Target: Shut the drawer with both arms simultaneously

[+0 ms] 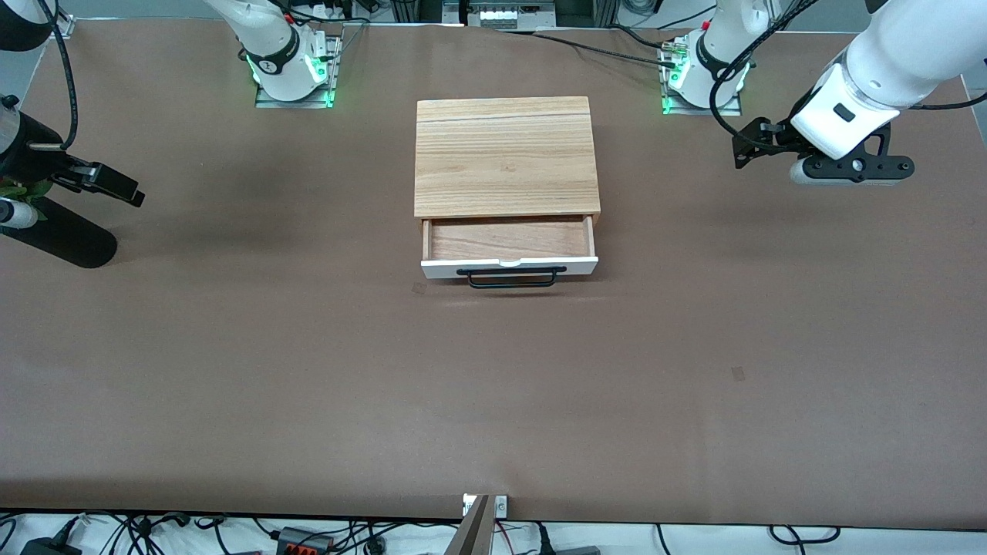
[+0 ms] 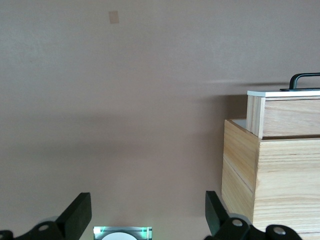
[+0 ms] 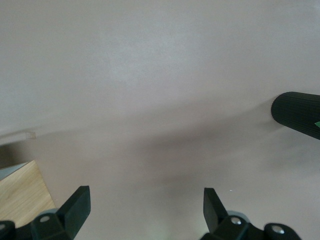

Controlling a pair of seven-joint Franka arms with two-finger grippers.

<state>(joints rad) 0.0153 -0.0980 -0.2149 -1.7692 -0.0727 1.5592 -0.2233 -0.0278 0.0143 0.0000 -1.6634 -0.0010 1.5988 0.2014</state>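
Front view: the drawer (image 1: 509,257) stands pulled out of the light-wood cabinet (image 1: 506,156) at mid-table, its white front and black bar handle (image 1: 513,277) facing the camera, the long axis running between the two arm ends. The left gripper (image 1: 746,146) hangs over bare table toward the left arm's end; the right gripper (image 1: 116,185) hangs toward the right arm's end, markedly farther out from the cabinet. Both must come round in front of the panel.

Left wrist view: the left gripper's fingers (image 2: 79,212) are spread wide on nothing; the cabinet's side and the projecting drawer show close by.

Right wrist view: the right gripper's fingers (image 3: 77,204) are likewise spread apart, empty, with a cabinet corner and a black cylinder in sight.
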